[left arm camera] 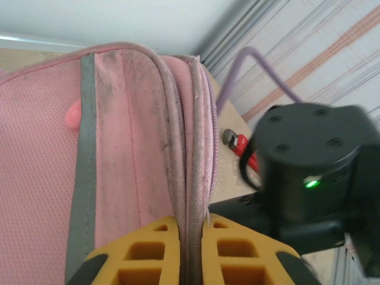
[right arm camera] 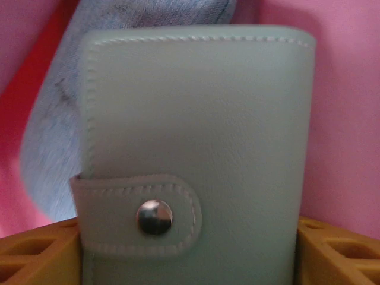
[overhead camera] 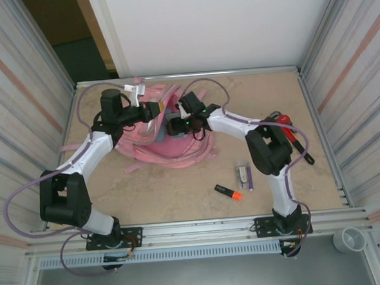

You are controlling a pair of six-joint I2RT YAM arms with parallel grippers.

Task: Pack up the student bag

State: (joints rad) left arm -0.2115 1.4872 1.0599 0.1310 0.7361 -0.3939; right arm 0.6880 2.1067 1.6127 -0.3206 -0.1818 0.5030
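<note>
Top external view: student bag [overhead camera: 148,145] lies on the bench [overhead camera: 180,191] at the far centre, between both arms. Left claw [overhead camera: 156,110] sits at the bag's opening. Left wrist view shows its yellow fingers [left arm camera: 151,255] almost closed, pinching the bag's raised, zip-lined edge. Right claw [overhead camera: 176,126] is over the bag's middle. Right wrist view shows it spread wide, letting go of a pale green wallet [right arm camera: 196,130], with pink fabric behind.
</note>
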